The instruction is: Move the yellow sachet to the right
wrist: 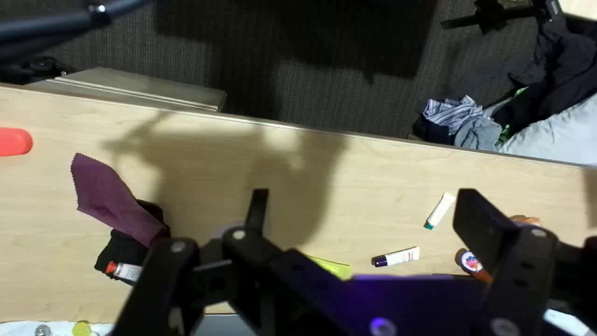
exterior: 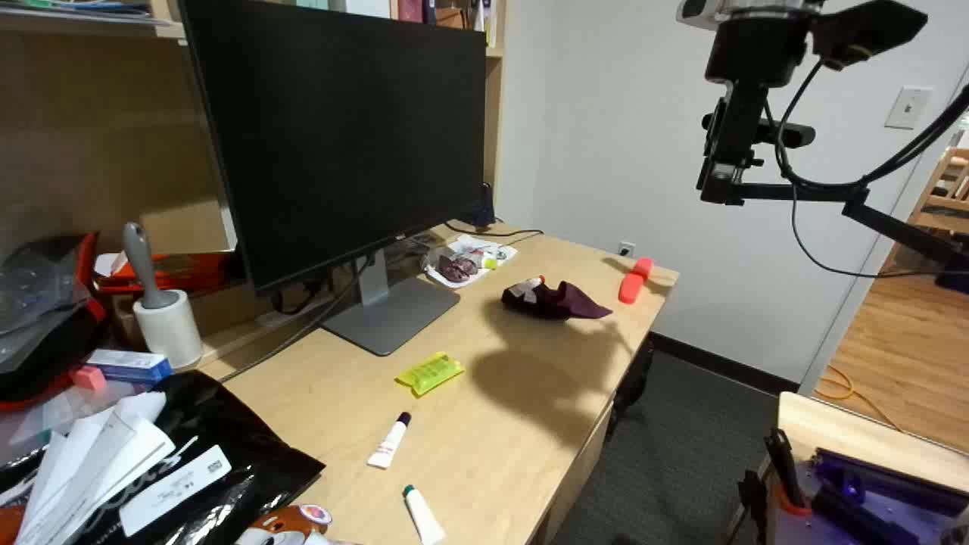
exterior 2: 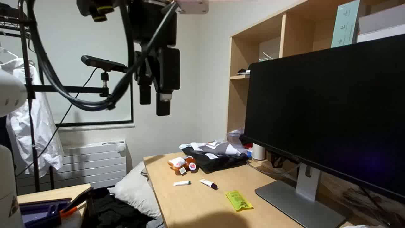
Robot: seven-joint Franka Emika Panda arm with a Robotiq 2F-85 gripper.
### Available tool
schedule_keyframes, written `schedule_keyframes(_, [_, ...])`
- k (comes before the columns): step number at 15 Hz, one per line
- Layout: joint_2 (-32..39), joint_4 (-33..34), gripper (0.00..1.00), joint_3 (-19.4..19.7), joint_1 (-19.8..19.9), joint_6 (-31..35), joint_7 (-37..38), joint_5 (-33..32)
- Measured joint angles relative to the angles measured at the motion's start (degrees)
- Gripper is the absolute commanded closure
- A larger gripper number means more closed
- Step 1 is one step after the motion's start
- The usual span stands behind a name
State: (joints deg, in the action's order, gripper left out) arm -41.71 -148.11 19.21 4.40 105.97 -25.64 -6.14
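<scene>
While the yellow sachet (exterior: 430, 373) lies on the desk (exterior: 484, 462), the gripper (exterior 2: 154, 103) hangs, jaws apart

Pointing gripper (exterior 2: 154, 103) down, with fingers (wrist: 482, 217) spread wide in wrist view. Holding wrist (exterior: 698, 11) above the jaws, cut off by top edge in both exterior views. Showing white arm links (exterior 2: 9, 91) in an exterior view, well off to one side of the jaws, cropped.

In an exterior view, sachet (exterior: 429, 374) is on desk (exterior: 500, 458) just before monitor base (exterior: 401, 314), far tube (exterior: 389, 442) and near tube (exterior: 424, 516) in front, cloth (exterior: 568, 303) behind right, bag (exterior: 250, 439) left.
</scene>
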Motion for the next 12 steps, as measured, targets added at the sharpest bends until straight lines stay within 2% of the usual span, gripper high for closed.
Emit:
schedule_keyframes(6, [1.24,-0.53,0.0,-0.54,-0.67,1.66,0.1,1.21])
schedule_keyframes(9, [5.4,-2.52,0.0,-1.63,-3.04,7.54,0.2,2.52])
schedule_keyframes(12, [12.46,-3.15,0.0,-3.29,-6.32,14.81,0.12,3.68])
